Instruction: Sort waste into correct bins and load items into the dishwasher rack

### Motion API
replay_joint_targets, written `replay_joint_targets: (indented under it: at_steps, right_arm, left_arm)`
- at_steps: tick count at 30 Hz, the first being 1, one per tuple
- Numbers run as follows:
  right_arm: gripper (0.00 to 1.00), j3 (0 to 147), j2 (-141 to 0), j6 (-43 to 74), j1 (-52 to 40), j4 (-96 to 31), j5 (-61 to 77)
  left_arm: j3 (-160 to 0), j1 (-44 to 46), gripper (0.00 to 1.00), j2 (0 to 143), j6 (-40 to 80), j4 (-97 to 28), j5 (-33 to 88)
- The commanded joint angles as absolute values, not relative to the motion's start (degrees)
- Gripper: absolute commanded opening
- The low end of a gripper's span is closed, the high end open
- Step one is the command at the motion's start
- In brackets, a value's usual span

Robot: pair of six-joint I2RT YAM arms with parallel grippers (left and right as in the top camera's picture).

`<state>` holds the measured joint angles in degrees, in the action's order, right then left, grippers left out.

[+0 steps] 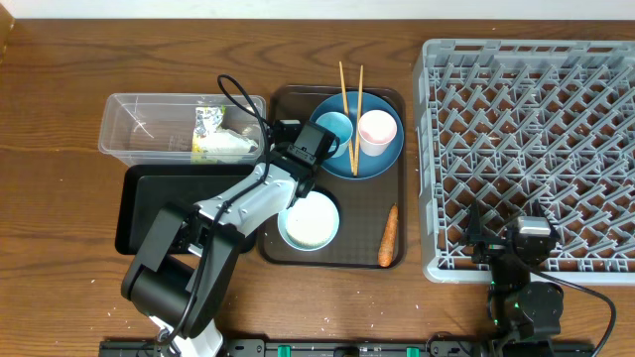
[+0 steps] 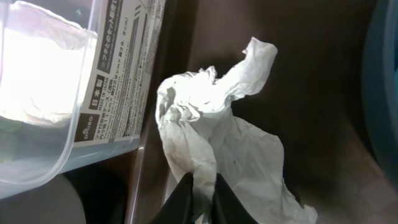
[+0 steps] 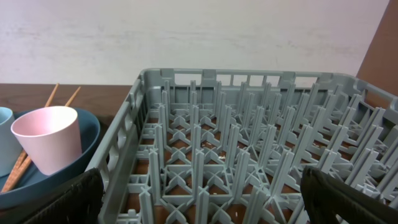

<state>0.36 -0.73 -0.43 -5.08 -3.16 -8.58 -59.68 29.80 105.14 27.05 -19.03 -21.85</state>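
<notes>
My left gripper (image 2: 204,193) is shut on a crumpled white tissue (image 2: 217,124) at the brown serving tray's left edge, beside the clear tub (image 2: 74,106). From overhead the left gripper (image 1: 290,131) covers the tissue. The blue plate (image 1: 382,161) holds a light blue cup (image 1: 332,129), a pink cup (image 1: 377,131) and two chopsticks (image 1: 344,89). A white-blue bowl (image 1: 310,220) and an orange carrot (image 1: 388,236) lie on the tray. My right gripper (image 3: 205,193) stands open at the near edge of the grey dishwasher rack (image 3: 249,137), holding nothing.
The clear tub (image 1: 139,124) holds a green-yellow wrapper (image 1: 206,123) and white paper. The black tray (image 1: 149,203) lies in front of it. The brown serving tray (image 1: 399,99) sits between the bins and the rack (image 1: 526,149).
</notes>
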Motion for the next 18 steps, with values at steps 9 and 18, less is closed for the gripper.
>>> replay_joint_targets:
  at_steps: [9, 18]
  right_arm:
    - [0.99, 0.32, -0.67, -0.05, -4.47, -3.38, -8.78]
    - [0.99, 0.32, -0.67, -0.05, -4.47, -3.38, -8.78]
  left_arm:
    - [-59.35, 29.82, 0.06, 99.24, 27.11, -19.68, -22.96]
    - [-59.35, 29.8, 0.06, 88.16, 27.0, -20.03, -23.55]
